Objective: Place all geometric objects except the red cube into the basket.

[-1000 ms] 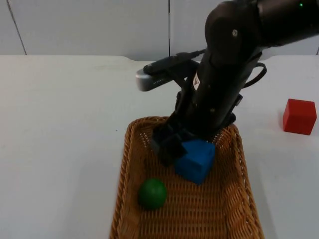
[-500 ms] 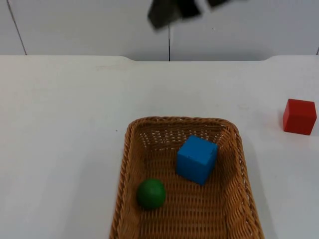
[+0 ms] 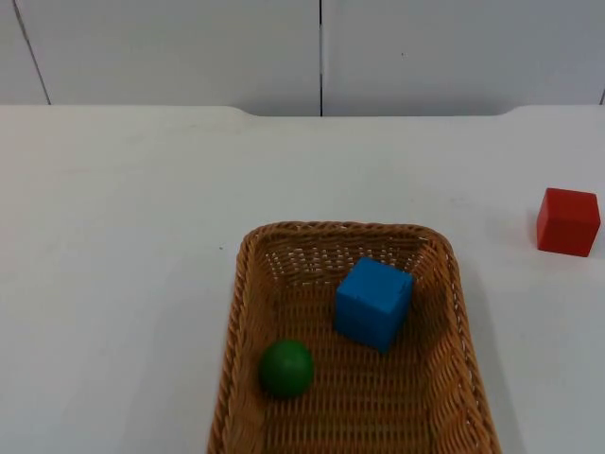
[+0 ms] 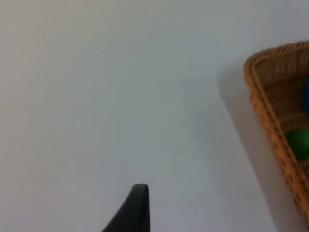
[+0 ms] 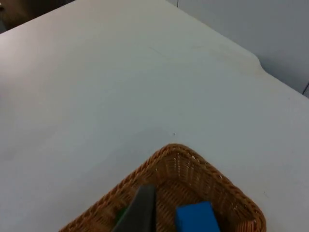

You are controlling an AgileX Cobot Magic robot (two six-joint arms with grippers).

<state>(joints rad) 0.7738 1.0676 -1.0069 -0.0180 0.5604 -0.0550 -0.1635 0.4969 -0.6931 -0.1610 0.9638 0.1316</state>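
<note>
Top view: the blue cube (image 3: 373, 304) sits inside the basket (image 3: 245, 312) toward its far end, square-sided with no long axis, and the green ball (image 3: 286, 368) lies just beside it on the left. The red cube (image 3: 568, 221) stands well apart on the white table (image 3: 123, 236), out to the right. By my reckoning nothing is left to pick. My right gripper (image 5: 140, 212) hangs high over the basket's near end, my left gripper (image 4: 133, 208) waits over bare table left of it; I cannot tell whether either one's fingers are parted. Open room lies all around.
</note>
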